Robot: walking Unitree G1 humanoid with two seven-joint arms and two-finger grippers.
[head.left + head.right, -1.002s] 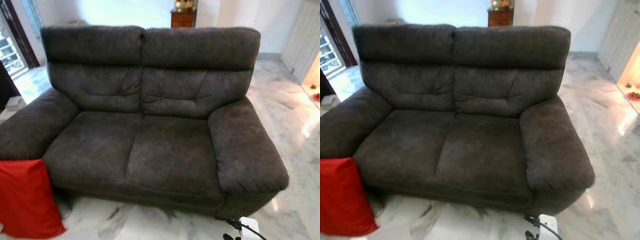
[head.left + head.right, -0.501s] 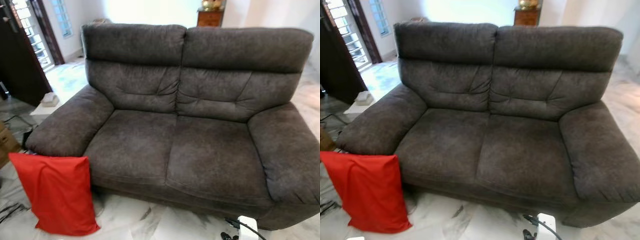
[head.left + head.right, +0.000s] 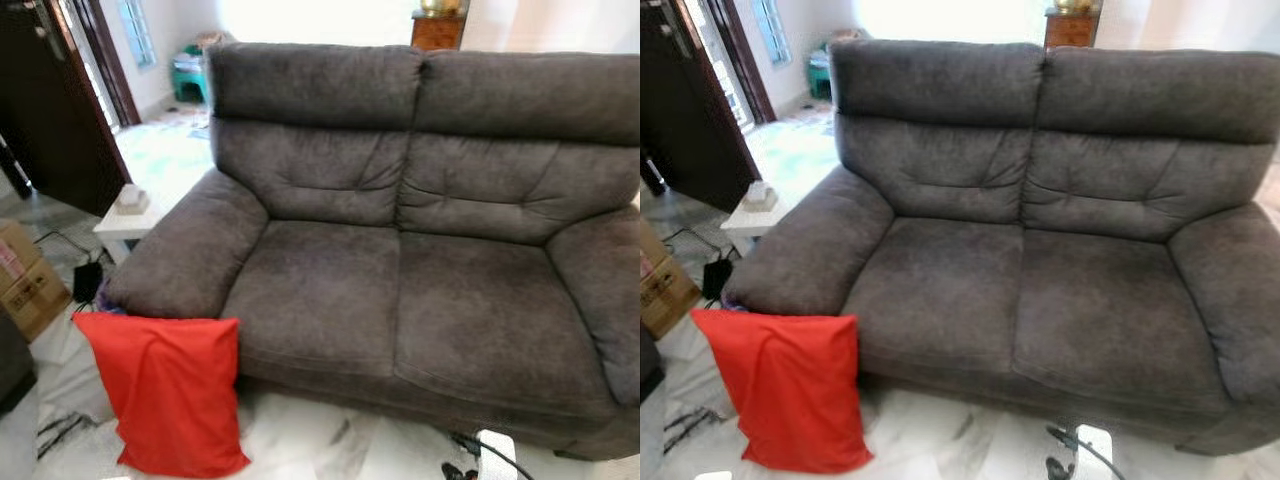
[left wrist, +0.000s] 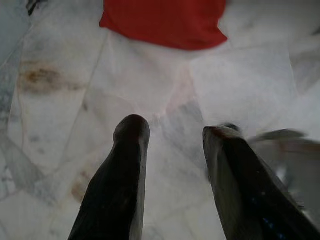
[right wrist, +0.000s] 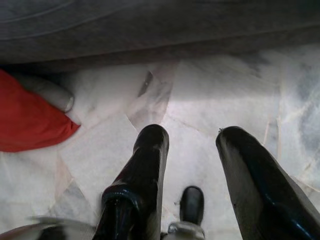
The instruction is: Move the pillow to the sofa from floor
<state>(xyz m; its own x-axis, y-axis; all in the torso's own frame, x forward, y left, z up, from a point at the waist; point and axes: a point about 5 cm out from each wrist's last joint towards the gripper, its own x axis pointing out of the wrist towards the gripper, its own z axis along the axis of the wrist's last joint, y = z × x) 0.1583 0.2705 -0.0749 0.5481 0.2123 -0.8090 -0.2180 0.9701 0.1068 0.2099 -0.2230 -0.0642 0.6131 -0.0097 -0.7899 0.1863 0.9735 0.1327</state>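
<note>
Left eye view is showing the grey sofa (image 3: 420,270) facing me, no writing readable anywhere. Leaning against its left armrest front, the plain red pillow (image 3: 168,390) is standing on the marble floor (image 3: 300,450). My left gripper (image 4: 172,135) and right gripper (image 5: 192,140) are hanging spread, empty.

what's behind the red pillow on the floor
The red pillow stands on the marble floor, leaning against the front of the grey sofa below its armrest. Something purplish peeks out at its top corner; whatever else is behind stays covered.
</note>
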